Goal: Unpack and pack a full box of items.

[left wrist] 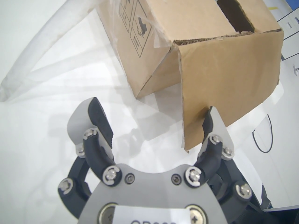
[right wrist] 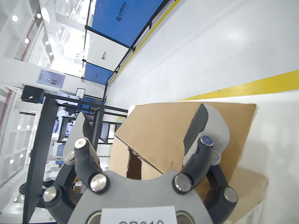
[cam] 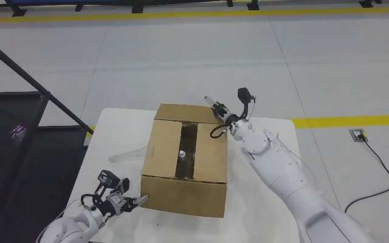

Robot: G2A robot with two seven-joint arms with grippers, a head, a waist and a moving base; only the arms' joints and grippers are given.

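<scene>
On the one white table point(cam: 121, 130) stands a single brown corrugated cardboard box point(cam: 209, 159) point(left wrist: 210, 71) point(right wrist: 163, 122), rectangular, its two top flaps leaving a dark slot where one white-capped bottle point(cam: 181, 155) shows. One crinkled strip of clear plastic film point(cam: 130, 155) point(left wrist: 46, 36) lies just beside it. Two grippers flank it: the left gripper point(cam: 135, 194) point(left wrist: 153, 106) at a near corner, black ribbed pads spread apart, one against the cardboard, and the right gripper point(cam: 214, 106) point(right wrist: 142, 110) at a far corner, jaws likewise apart.
</scene>
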